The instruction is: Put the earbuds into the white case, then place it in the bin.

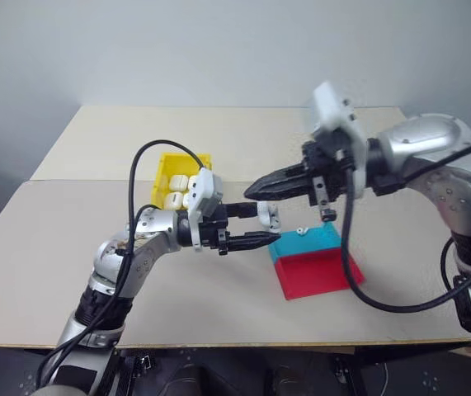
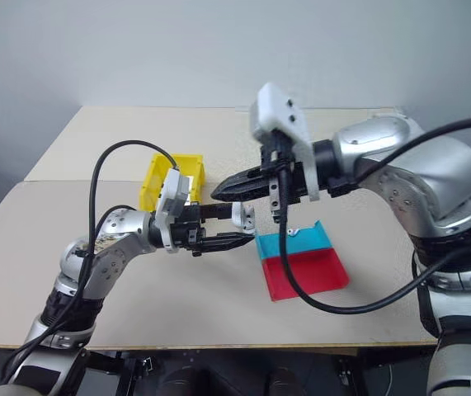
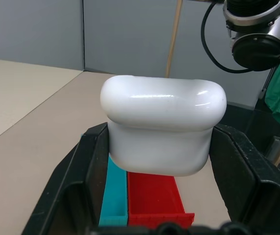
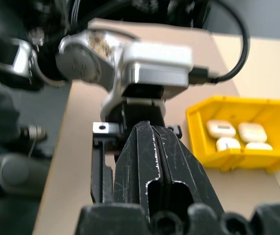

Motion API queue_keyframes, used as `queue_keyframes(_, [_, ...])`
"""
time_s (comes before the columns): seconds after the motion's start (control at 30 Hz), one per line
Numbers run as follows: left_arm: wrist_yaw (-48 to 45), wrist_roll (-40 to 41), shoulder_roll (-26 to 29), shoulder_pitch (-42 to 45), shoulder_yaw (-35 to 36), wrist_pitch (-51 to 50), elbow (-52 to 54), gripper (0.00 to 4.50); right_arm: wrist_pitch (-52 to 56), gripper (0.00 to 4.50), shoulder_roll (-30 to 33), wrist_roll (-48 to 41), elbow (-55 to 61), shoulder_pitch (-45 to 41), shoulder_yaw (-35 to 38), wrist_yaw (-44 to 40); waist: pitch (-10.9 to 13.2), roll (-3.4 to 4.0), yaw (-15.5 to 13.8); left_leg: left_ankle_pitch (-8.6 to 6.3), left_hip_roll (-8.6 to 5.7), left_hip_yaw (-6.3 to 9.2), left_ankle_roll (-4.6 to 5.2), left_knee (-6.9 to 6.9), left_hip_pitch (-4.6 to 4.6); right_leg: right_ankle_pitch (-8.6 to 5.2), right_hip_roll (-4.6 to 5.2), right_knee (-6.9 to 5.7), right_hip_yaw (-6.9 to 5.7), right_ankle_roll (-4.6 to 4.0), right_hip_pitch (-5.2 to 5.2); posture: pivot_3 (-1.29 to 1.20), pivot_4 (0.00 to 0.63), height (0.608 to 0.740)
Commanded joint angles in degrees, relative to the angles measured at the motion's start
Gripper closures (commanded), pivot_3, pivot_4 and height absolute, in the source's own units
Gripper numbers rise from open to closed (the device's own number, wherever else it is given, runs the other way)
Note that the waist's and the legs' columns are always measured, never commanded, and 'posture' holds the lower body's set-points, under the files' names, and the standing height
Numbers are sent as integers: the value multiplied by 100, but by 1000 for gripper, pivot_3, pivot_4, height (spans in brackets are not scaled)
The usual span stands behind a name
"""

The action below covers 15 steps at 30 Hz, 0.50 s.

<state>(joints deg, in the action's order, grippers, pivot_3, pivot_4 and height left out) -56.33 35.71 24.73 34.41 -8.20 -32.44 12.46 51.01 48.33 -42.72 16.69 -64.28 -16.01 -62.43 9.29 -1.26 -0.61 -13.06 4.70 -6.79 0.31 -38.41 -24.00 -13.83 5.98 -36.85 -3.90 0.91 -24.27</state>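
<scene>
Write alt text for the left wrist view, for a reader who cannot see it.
A glossy white case is clamped between the left gripper's two black fingers, lid open. Below it, on the beige table, lies a shallow cyan-and-red tray; part of the robot's other arm shows behind.

The right gripper (image 4: pixel 152 142) has its jaws pressed together, pointing at the left gripper (image 4: pixel 144 117). The yellow bin (image 4: pixel 238 152) on the tabletop (image 4: pixel 81 147) holds four white cases (image 4: pixel 238 136).

White case (image 3: pixel 162 129) — glossy, lid open, held above the surface. Yellow bin (image 4: pixel 238 131) left of centre — four cases inside.
</scene>
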Motion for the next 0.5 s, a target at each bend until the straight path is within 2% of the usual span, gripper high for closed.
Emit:
queue_keyframes(0.03, [25, -44, -53, 66, 104, 200, 158, 1723, -339, 4478, 100, 729, 37, -121, -436, -407, 0, 0, -6, 0, 0, 0, 1, -2, -1, 0, 0, -1, 0, 0, 0, 0, 150, 740])
queue_keyframes(0.17, [132, -62, -133, -25, 229, 261, 251, 1723, -648, 4478, 226, 1297, 19, 14, -600, -672, 0, 0, -6, -3, 0, 2, 5, -16, -10, 0, 2, -6, -5, 1, -3, 0, 150, 740])
queue_keyframes(0.33, [418, -23, -185, -269, 540, 354, 454, 1723, -601, 4478, 479, 1246, 41, 281, -166, -903, 0, 1, -7, -7, 1, 4, 11, -25, -15, 0, 3, -1, -8, 1, -1, 0, 150, 740])
queue_keyframes(0.5, [855, 65, -198, -645, 916, 310, 787, 1723, -643, 4478, 417, 1188, 137, 815, 355, -616, 0, 1, 6, -7, 6, 5, 12, -26, -13, 0, 0, -6, -8, 1, -2, 0, 150, 740])
